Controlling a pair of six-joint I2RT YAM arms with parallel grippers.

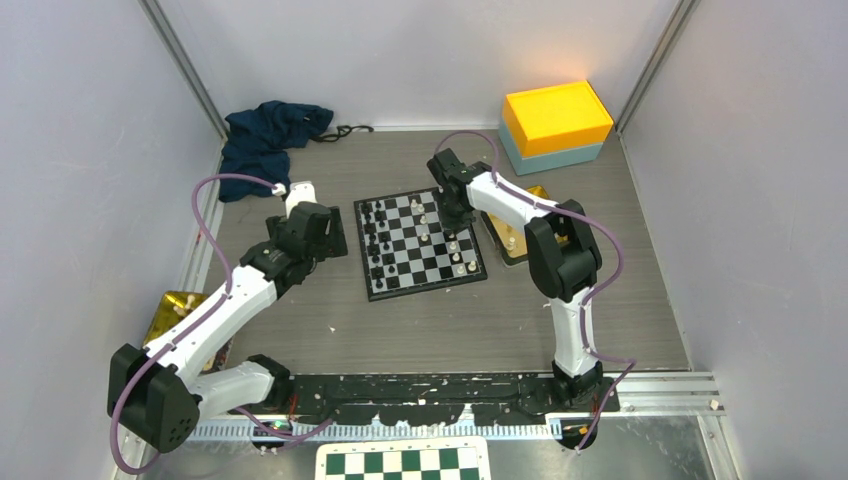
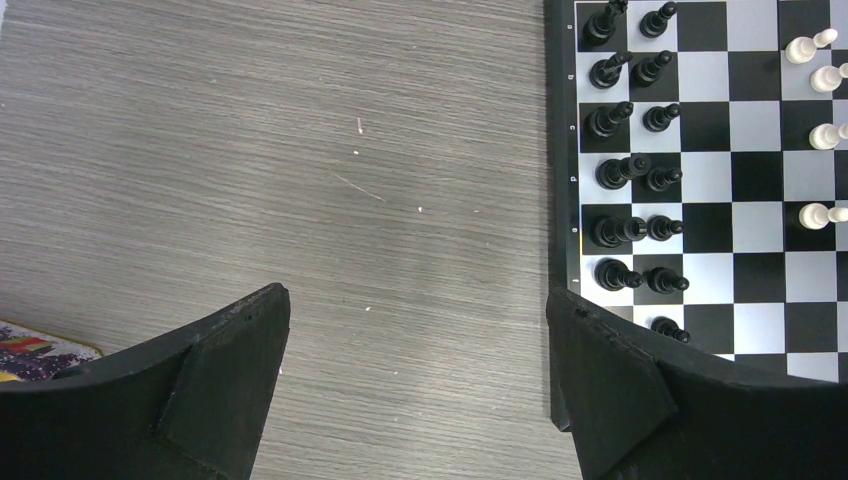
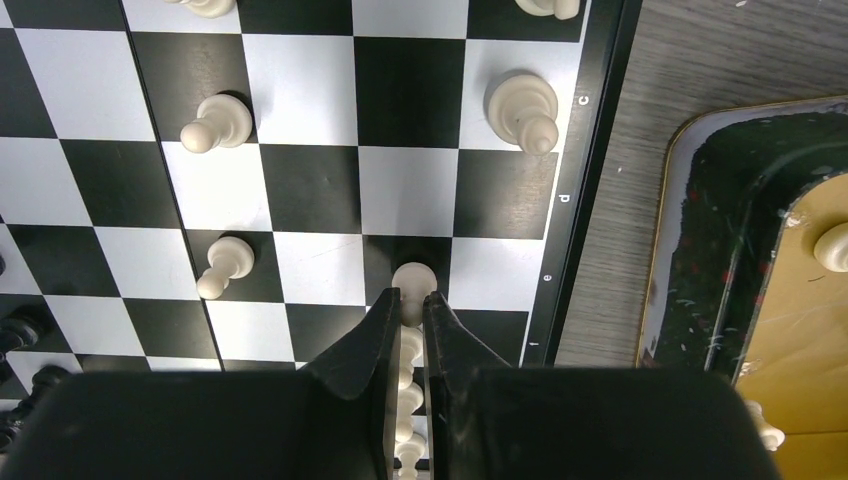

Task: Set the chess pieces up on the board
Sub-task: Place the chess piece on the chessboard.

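Two rows: black pieces (image 2: 632, 172) ranked along the board's (image 2: 740, 170) left edge.
Right gripper (image 3: 411, 297): over the board's right side, jaws nipped narrow on a white piece (image 3: 413, 276).
Left gripper (image 2: 417, 293): above bare table (image 2: 250, 150) just left of the board, jaws spread wide, nothing between.
Tray (image 3: 700, 260): just beside the board's right edge, spare white pieces (image 3: 832, 246) inside; the right arm (image 1: 520, 205) hides part from above.
Far corners: blue cloth (image 1: 270, 135); yellow box (image 1: 556, 115).

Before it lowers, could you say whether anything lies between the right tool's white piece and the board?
Nothing visible does: the right tool holds the white piece over the board's bare black square; the nearest pawn stands apart.
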